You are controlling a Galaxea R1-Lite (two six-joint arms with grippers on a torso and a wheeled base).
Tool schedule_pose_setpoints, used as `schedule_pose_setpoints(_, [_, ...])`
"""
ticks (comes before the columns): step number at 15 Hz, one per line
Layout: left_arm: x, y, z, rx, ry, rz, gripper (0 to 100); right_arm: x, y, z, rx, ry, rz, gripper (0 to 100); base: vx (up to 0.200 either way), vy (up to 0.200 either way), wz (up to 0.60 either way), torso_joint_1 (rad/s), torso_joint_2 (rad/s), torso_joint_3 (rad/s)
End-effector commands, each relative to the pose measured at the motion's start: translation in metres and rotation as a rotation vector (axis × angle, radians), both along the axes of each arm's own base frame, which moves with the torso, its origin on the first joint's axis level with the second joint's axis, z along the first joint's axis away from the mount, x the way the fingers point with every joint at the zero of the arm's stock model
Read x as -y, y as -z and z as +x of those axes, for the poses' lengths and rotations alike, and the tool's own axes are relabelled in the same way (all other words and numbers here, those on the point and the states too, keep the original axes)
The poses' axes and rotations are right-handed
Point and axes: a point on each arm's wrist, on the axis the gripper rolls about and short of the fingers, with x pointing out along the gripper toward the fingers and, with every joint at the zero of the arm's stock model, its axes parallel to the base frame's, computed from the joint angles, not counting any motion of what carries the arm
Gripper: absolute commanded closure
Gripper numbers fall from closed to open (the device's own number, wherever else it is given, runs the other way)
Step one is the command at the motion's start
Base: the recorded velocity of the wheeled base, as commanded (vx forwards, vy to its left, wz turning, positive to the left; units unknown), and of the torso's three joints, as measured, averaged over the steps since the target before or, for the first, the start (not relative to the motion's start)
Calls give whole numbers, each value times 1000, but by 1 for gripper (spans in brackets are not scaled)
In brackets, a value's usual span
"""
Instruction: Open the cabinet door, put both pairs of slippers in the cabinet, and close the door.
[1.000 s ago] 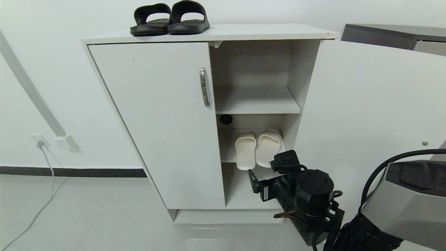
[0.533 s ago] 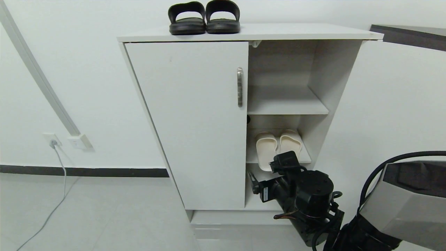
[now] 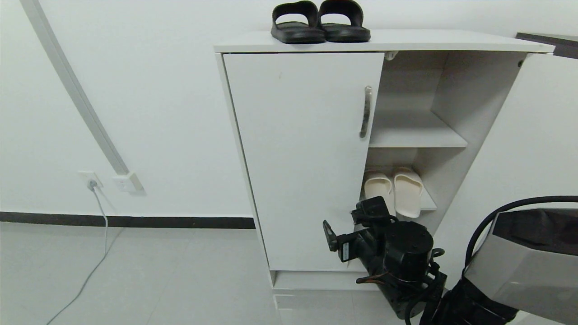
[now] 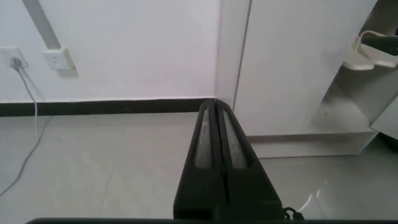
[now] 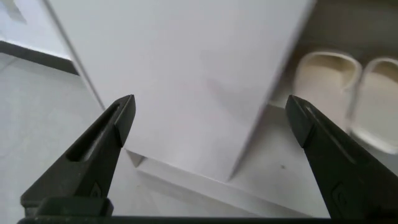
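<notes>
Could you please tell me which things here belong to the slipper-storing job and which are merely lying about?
Job: black slippers atop the cabinet; cream slippers inside it; open door; right hand, open.
Lying about: wall socket with cable; slanted wall trunking.

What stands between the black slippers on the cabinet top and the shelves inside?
Nothing visible. The right door is swung open and the upper shelf is bare. The black slippers sit above the shut left door, which covers only that half. The white slippers fill the shelf below.
</notes>
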Motion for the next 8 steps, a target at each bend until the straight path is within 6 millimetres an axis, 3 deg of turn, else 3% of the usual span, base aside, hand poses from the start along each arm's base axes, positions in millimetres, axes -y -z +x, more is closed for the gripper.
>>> schedule_pose_setpoints(1, [0,0,0,-2,-1,0,100,1,1,2,-2,4,-4,0,0,0,0,0,0,0])
schedule_pose_setpoints(8, [0,0,0,-2,-7,-3,100,3,3,1,-6,-30,-32,0,0,0,0,0,0,0])
